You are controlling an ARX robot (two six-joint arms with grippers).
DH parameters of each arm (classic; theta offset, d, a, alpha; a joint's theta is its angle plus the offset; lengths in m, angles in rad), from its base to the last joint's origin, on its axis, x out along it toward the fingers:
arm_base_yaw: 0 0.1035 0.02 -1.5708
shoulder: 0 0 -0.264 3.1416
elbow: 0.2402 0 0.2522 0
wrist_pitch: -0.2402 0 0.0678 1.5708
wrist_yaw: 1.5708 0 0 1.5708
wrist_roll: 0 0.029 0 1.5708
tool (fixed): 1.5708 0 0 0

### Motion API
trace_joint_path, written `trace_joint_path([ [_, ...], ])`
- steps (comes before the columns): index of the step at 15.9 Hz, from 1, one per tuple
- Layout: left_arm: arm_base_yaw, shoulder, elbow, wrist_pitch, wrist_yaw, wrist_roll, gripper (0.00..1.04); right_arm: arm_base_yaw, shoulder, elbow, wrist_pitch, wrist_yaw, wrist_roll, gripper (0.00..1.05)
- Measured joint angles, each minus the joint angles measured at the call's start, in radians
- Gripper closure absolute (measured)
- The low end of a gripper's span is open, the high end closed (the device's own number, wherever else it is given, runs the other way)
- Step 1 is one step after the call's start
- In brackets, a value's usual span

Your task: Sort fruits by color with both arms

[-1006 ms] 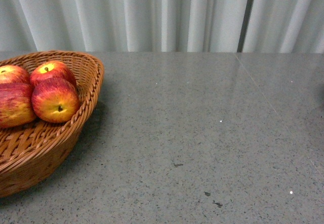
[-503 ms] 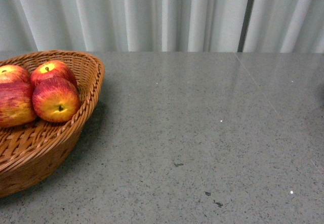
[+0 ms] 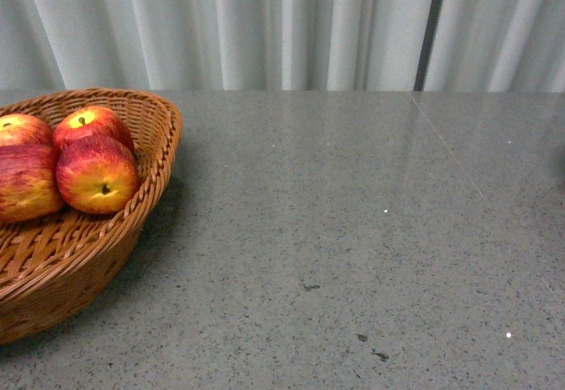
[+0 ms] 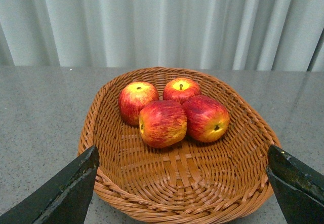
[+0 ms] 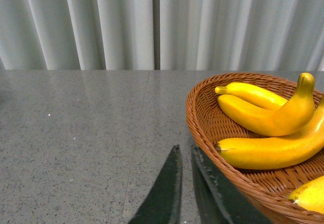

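Four red apples (image 4: pixel 167 115) clustered toward the far side of a wicker basket (image 4: pixel 177 183) on the grey table (image 3: pixel 353 231), touching one another. Left claw (image 4: pixel 179 183) spread wide apart, empty, fingers flanking the basket's near rim. Yellow bananas (image 5: pixel 268 117) piled in a second wicker basket (image 5: pixel 202 127). Right claw (image 5: pixel 185 193) nearly closed, a thin gap between the fingers, gripping nothing, just beside that basket's rim.

red apples (image 4: pixel 174 112) and yellow bananas (image 5: pixel 268 127), basketed
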Motion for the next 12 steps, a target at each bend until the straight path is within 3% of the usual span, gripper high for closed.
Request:
trace_joint_path([
  [8, 0.0, 0.0, 0.0, 0.0, 0.0, 0.0, 0.07, 0.0, 0.0, 0.0, 0.0, 0.0, 0.0, 0.05],
  [12, 0.0, 0.0, 0.0, 0.0, 0.0, 0.0, 0.07, 0.0, 0.0, 0.0, 0.0, 0.0, 0.0, 0.06],
])
